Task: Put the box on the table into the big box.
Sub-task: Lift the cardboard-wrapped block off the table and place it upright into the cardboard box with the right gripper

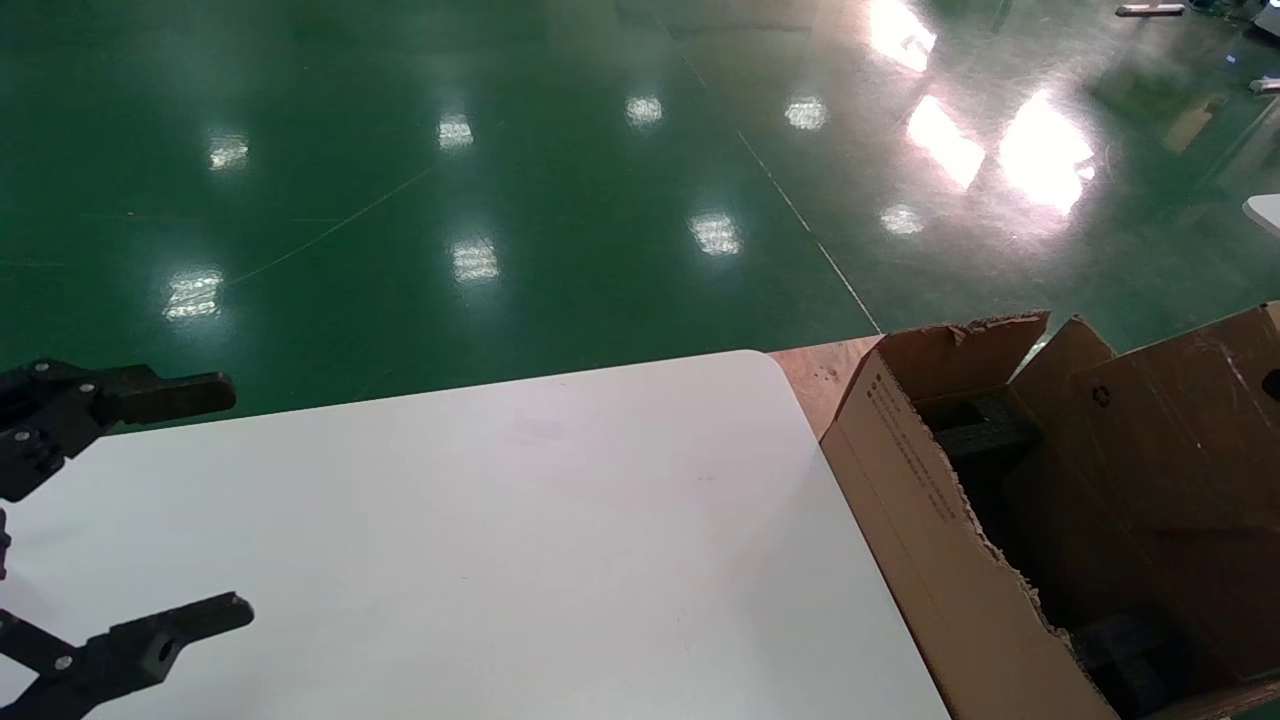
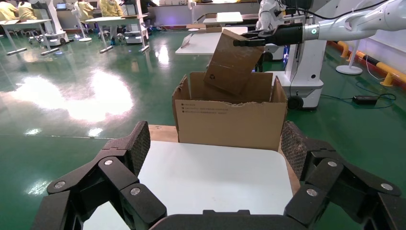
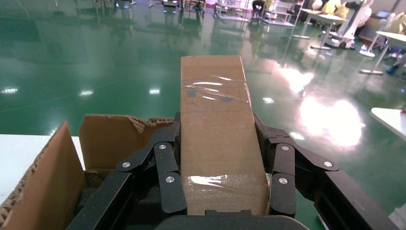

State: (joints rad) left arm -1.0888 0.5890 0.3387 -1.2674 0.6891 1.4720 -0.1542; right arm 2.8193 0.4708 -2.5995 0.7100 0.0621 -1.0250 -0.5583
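Note:
My right gripper (image 3: pixel 218 132) is shut on the small brown taped box (image 3: pixel 216 124), one finger on each long side. In the left wrist view, the right gripper (image 2: pixel 250 41) holds the box (image 2: pixel 232 62) tilted above the open top of the big box (image 2: pixel 230 122). In the head view, the box (image 1: pixel 1180 440) hangs over the torn-edged big box (image 1: pixel 900 480) at the table's right end. My left gripper (image 1: pixel 240 500) is open and empty above the left part of the white table (image 1: pixel 520 520); its own view shows its jaws wide apart (image 2: pixel 213 143).
Black foam blocks (image 1: pixel 985 430) lie inside the big box. It stands on a wooden board (image 1: pixel 815 375) past the table's rounded corner. Glossy green floor (image 1: pixel 500 180) lies beyond. Another robot's base (image 2: pixel 301 86) and other tables stand behind the big box.

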